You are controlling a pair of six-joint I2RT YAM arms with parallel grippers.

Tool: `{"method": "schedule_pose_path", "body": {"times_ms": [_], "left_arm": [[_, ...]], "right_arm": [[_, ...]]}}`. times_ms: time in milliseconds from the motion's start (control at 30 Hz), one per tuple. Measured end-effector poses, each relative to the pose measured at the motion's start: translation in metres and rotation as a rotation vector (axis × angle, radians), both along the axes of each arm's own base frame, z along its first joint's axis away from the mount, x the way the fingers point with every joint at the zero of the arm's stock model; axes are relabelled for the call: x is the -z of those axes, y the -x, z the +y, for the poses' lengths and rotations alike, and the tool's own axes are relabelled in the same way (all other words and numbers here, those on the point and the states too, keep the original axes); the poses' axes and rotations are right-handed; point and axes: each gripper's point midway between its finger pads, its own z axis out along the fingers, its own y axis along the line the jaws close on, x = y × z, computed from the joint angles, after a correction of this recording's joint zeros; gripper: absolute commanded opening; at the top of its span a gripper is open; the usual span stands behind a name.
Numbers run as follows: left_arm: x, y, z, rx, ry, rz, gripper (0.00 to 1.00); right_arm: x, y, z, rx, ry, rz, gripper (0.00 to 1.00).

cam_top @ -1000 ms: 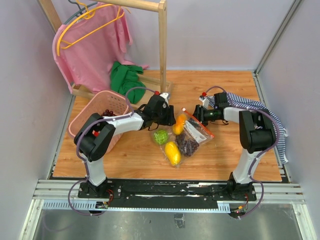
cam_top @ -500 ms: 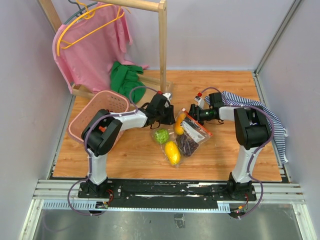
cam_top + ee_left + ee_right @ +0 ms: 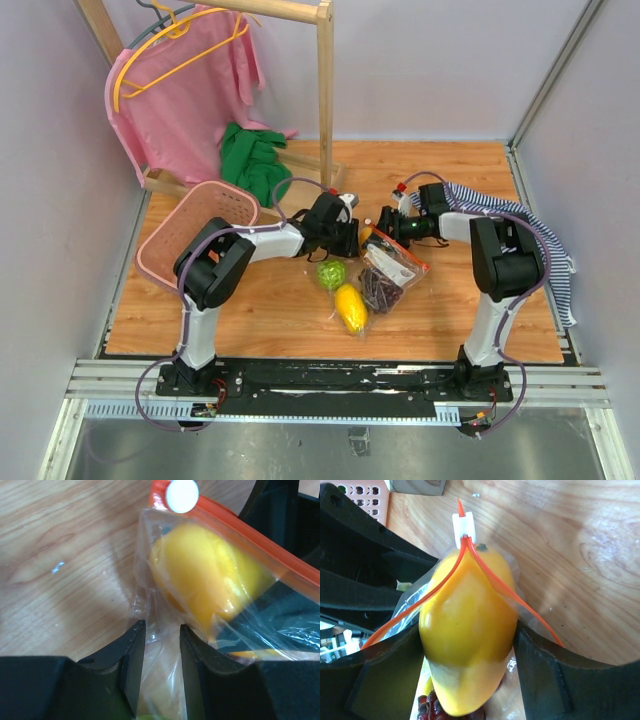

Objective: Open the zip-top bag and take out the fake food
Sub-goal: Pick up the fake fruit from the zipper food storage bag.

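zip-top bag [image 3: 396, 262] lies mid wooden table [image 3: 450, 170], between both arms | label: plain white tab [image 3: 463, 524] at end of orange zip strip [image 3: 240, 525], any print unreadable | left gripper [image 3: 161, 627] narrowly parted, bag film in the gap | right gripper [image 3: 468, 635] wide astride yellow fake food [image 3: 465, 600] in bag mouth, grip cannot tell

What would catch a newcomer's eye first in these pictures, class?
A bright yellow fruit bulges in the open mouth of the zip-top bag mid-table, where the left gripper and right gripper meet. At the far left, a pink shirt hangs from a wooden rack.
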Motion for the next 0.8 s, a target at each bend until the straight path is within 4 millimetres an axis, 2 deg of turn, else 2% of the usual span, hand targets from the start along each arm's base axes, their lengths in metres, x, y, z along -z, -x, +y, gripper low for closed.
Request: {"method": "schedule_pose_path", "body": {"times_ms": [100, 333, 433, 567, 700, 800], "left_arm": [[-0.001, 0.003, -0.007, 0.018, 0.005, 0.003, 0.38], [-0.003, 0.002, -0.008, 0.014, -0.003, -0.011, 0.43], [-0.011, 0.002, 0.002, -0.013, -0.016, -0.028, 0.45], [-0.044, 0.004, 0.019, -0.048, -0.007, -0.089, 0.47], [-0.092, 0.006, 0.035, -0.080, 0.032, -0.193, 0.47], [-0.116, 0.014, 0.047, -0.091, 0.059, -0.252, 0.48]], "right_arm": [[0.001, -0.002, -0.002, 0.003, 0.024, -0.017, 0.58], [0.000, -0.003, -0.011, 0.009, 0.093, -0.053, 0.26], [-0.006, -0.002, -0.015, 0.007, 0.114, -0.076, 0.21], [-0.016, 0.000, -0.019, -0.012, 0.126, -0.111, 0.19], [-0.021, 0.003, -0.026, -0.027, 0.139, -0.131, 0.19], [-0.028, 0.004, -0.034, -0.024, 0.148, -0.146, 0.18]]}}
